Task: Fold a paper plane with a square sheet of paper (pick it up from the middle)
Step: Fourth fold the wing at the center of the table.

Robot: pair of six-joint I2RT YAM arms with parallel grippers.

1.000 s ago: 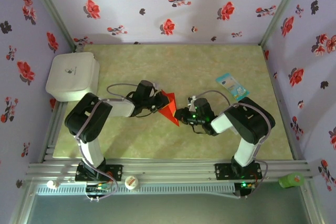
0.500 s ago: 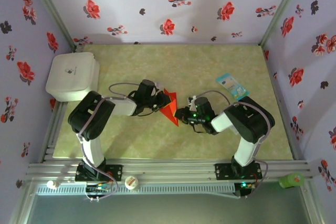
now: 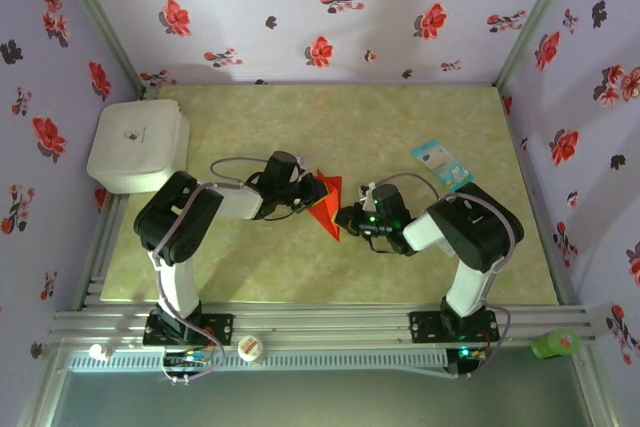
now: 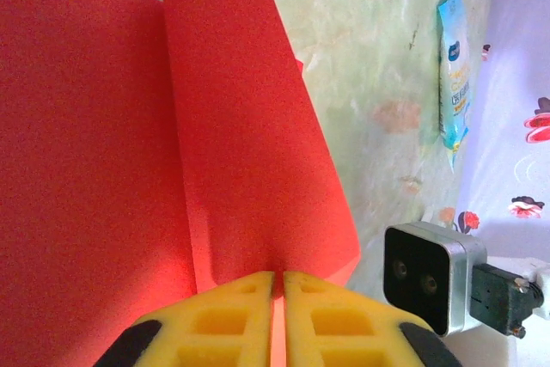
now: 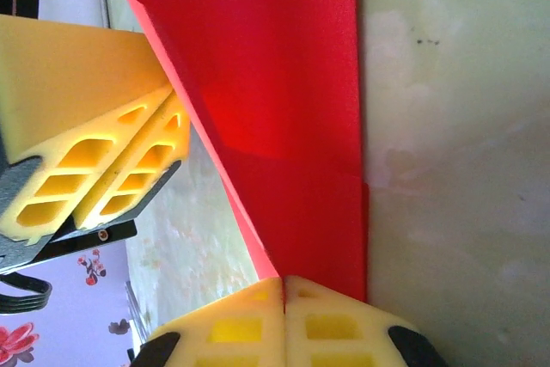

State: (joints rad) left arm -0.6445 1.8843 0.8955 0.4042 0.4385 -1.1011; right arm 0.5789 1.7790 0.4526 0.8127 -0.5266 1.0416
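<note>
The square sheet of paper (image 3: 326, 203), bright red, lies mid-table folded into a narrow pointed shape with one flap standing up. My left gripper (image 3: 309, 195) reaches it from the left. In the left wrist view the yellow jaws (image 4: 278, 278) are shut on the edge of the red paper (image 4: 232, 126), beside a crease. My right gripper (image 3: 344, 217) meets the paper from the right. The right wrist view has its jaws (image 5: 284, 282) shut on the pointed end of the paper (image 5: 284, 83), with the left gripper's fingers (image 5: 94, 131) close by.
A light-blue-and-white packet (image 3: 442, 164) lies at the right rear of the table, also in the left wrist view (image 4: 453, 66). A white box (image 3: 138, 145) sits at the left edge. A green object (image 3: 555, 344) and a white cap (image 3: 250, 348) rest on the front rail.
My left gripper has slid a little to the right with the paper, and the paper's upper flap has risen. My right gripper has closed fully on the paper's tip.
</note>
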